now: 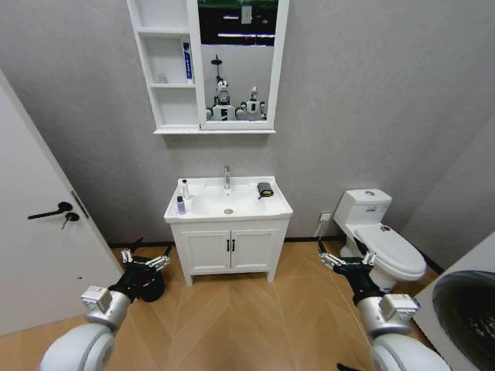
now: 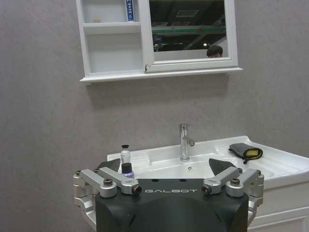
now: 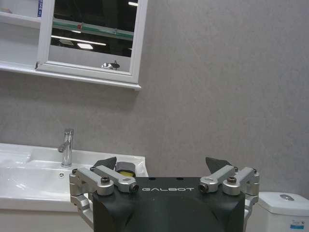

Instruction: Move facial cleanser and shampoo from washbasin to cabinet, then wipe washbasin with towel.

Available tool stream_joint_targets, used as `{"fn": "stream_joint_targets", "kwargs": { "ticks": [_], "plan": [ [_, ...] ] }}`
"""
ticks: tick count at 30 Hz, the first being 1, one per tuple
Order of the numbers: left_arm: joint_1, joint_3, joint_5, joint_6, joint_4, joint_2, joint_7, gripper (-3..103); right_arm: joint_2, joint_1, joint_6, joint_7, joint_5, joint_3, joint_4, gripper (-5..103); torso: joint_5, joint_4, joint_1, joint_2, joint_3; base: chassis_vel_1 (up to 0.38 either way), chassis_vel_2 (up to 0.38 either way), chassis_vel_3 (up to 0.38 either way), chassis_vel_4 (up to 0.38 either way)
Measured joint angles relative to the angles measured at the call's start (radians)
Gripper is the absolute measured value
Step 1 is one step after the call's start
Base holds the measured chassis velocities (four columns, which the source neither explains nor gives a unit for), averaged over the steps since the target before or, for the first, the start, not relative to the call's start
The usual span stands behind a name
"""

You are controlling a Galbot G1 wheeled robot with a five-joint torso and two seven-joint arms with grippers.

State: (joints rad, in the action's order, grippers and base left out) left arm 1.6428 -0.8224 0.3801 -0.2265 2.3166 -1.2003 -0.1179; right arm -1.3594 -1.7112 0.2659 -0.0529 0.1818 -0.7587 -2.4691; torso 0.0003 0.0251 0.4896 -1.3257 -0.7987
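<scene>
The white washbasin (image 1: 246, 206) stands against the far wall, with its chrome tap (image 1: 227, 177). On its left rim are a clear bottle with a black cap (image 1: 186, 188) and a small purple bottle (image 1: 181, 205); I cannot tell which is the facial cleanser and which the shampoo. The dark towel (image 1: 265, 189) with a yellow edge lies on the right rim. The white cabinet (image 1: 166, 66) hangs above, left of the mirror. My left gripper (image 1: 147, 255) and right gripper (image 1: 346, 256) are both open, low and well short of the basin. The bottles (image 2: 125, 154) and towel (image 2: 246, 151) show past the left gripper (image 2: 165, 166).
A low two-door vanity (image 1: 230, 249) carries the basin. A white door with a black handle (image 1: 54, 210) is on the left, and a toilet (image 1: 383, 239) and a washing machine (image 1: 464, 309) are on the right. A blue-and-white tube (image 1: 188, 62) stands in the cabinet. Wooden floor lies between me and the vanity.
</scene>
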Motion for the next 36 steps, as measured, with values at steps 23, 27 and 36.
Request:
{"fn": "stream_joint_targets", "kwargs": {
  "ticks": [23, 27, 36],
  "plan": [
    [-0.032, 0.042, -0.045, 0.013, -0.051, -0.036, 0.085, 100, 0.009, 0.021, -0.01, 0.003, -0.006, 0.016, 0.07, 100, -0.0003, -0.0002, -0.001, 0.0, 0.0, -0.172, 0.171, 0.164, -0.142],
    [-0.064, 0.056, -0.065, -0.004, -0.084, -0.036, 0.117, 100, 0.01, 0.02, -0.023, 0.003, -0.005, 0.016, 0.083, 100, -0.0004, 0.0006, -0.001, 0.0, 0.0, 0.041, -0.023, -0.013, 0.033],
    [-0.062, 0.048, -0.068, -0.028, -0.087, -0.032, 0.143, 100, 0.004, 0.017, -0.028, -0.002, 0.003, 0.02, 0.085, 100, -0.0002, 0.0003, 0.0, 0.0, 0.0, 0.0, 0.0, 0.0, 0.0]
  ]
}}
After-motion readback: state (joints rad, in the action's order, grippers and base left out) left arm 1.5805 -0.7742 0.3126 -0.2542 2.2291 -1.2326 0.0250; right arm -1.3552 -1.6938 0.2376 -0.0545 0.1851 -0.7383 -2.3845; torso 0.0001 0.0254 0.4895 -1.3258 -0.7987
